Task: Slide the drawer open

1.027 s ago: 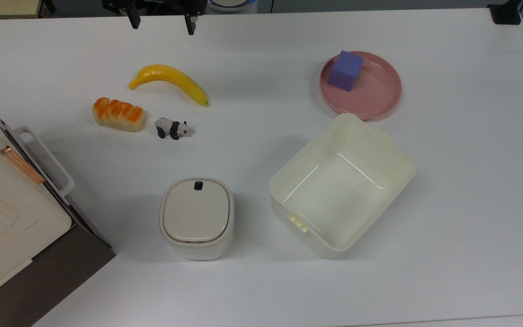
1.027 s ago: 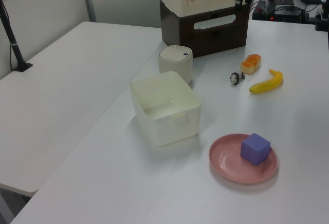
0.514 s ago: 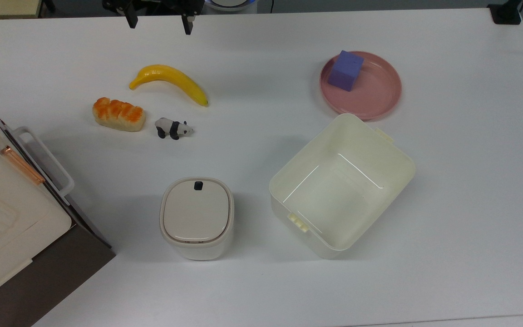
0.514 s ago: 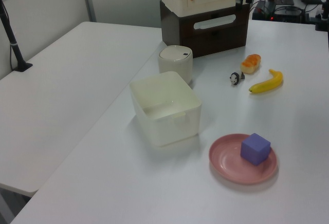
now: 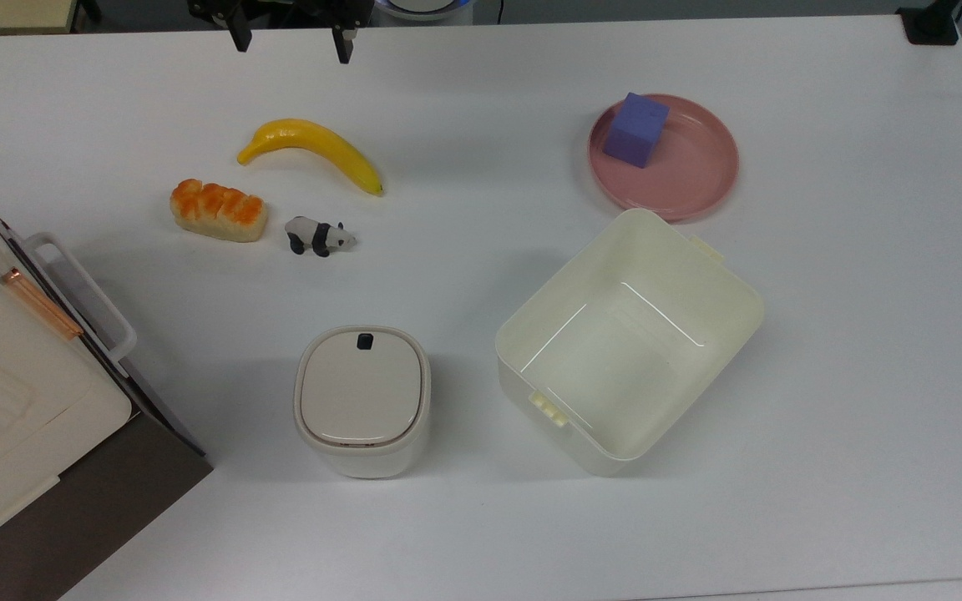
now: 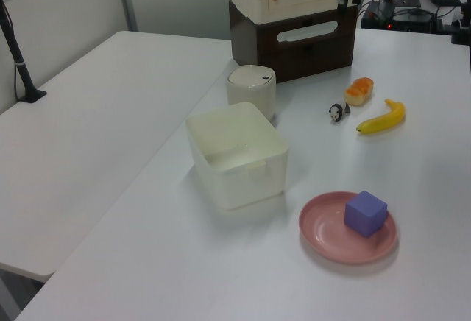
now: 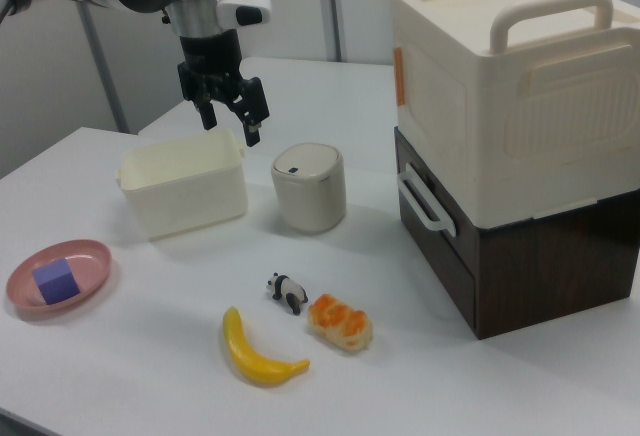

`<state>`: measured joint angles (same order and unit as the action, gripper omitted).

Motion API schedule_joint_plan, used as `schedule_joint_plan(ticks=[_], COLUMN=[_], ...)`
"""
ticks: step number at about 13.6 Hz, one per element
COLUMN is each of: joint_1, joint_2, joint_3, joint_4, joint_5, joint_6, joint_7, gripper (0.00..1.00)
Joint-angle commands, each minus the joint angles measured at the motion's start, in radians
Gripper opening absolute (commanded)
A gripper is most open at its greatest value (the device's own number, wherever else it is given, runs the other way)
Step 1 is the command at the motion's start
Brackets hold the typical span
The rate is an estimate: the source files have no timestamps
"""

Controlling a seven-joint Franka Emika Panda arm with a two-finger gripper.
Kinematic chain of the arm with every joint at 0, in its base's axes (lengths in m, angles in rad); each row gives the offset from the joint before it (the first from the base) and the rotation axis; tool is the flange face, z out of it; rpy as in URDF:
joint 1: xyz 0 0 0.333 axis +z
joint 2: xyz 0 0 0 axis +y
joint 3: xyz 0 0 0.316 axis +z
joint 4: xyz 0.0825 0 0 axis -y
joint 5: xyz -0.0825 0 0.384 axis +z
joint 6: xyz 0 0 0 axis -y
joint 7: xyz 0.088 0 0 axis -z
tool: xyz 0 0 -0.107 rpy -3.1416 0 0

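Gripper (image 7: 232,121) hanging high above the table (image 5: 481,517), fingers spread wide, empty, well apart from the shut drawer (image 7: 440,246).

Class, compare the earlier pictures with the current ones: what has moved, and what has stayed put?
The gripper drifted slightly toward the top view's upper left, with its fingers still open and holding nothing. The drawer stays closed, its handle untouched. The banana, the bread, the panda, the bin, the box and the plate have not moved.
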<state>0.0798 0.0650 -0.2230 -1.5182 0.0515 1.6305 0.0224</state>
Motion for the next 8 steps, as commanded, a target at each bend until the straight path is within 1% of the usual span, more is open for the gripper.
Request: schedule_joint_plan(ticks=[1, 3, 6, 8], joint_1=[-0.003, -0.003, -0.008, -0.008], joint_2=[-0.022, -0.022, -0.022, -0.022], joint_3=[-0.002, -0.002, -0.002, -0.002], joint_4=[-0.028, -0.026, -0.028, -0.028], joint_5=[0.011, 0.011, 0.011, 0.008], joint_6=[0.028, 0.026, 0.026, 0.026], joint_7=[-0.033, -0.068, -0.075, -0.129], gripper=[1.0, 1.0, 1.0, 1.0])
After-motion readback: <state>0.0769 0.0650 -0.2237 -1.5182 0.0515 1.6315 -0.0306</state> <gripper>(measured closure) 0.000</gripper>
